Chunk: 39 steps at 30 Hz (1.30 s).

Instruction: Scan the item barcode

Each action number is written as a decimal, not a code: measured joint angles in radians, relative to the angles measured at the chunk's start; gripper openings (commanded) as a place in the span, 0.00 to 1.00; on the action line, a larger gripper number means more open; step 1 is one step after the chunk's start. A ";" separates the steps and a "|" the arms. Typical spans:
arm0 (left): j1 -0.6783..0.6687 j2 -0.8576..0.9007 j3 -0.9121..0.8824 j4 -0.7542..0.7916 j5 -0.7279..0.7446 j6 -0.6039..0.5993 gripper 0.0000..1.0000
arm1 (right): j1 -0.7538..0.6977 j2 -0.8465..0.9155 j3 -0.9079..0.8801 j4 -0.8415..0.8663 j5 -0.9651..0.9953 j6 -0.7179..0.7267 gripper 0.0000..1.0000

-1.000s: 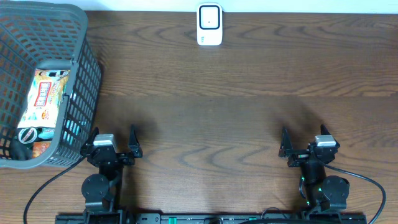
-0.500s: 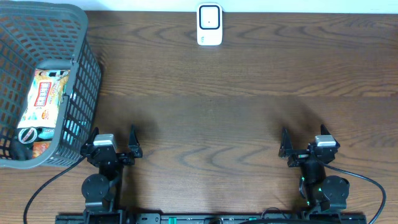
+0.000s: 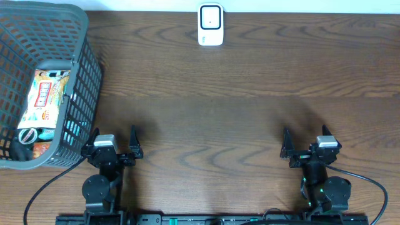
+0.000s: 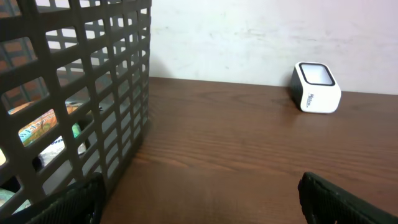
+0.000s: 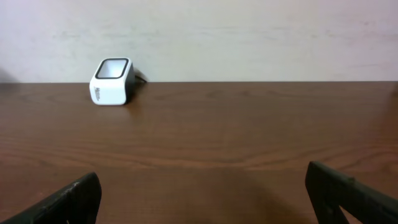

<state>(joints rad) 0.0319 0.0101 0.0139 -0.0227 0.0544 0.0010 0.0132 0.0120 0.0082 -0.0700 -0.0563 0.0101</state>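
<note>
While both arms sit at the near table edge, the left gripper (image 3: 114, 135) has its jaws spread wide with nothing between them. Right gripper (image 3: 305, 139) is the same, wide and holding nothing. An orange-and-white printed plastic snack packet (image 3: 45, 94) lies flat inside the dark grey plastic lattice basket (image 3: 84, 62) at the left end of the brown wooden table (image 3: 237, 112). A round dark-rimmed thing (image 3: 27, 135) sits at the packet's near end; cannot tell what it is. Left gripper is just beside the basket's near right corner. The small white boxy barcode scanner with a dark-rimmed pale window (image 3: 210, 25) stands at the far edge near centre, well apart from the basket and both grippers. Left wrist view has the packet showing through the basket mesh and the scanner far right. Right wrist view has the scanner far left.
</note>
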 measured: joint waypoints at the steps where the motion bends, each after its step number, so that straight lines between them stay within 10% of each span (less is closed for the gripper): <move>1: 0.000 0.000 0.000 0.000 0.000 0.000 0.98 | 0.000 0.000 0.000 0.000 0.000 0.000 0.99; 39: 0.000 0.000 0.000 0.016 0.103 -0.106 0.98 | 0.000 0.000 0.000 0.000 0.000 0.000 0.99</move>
<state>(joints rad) 0.0315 0.0101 0.0139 -0.0071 0.1577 -0.1051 0.0132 0.0120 0.0082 -0.0700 -0.0559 0.0101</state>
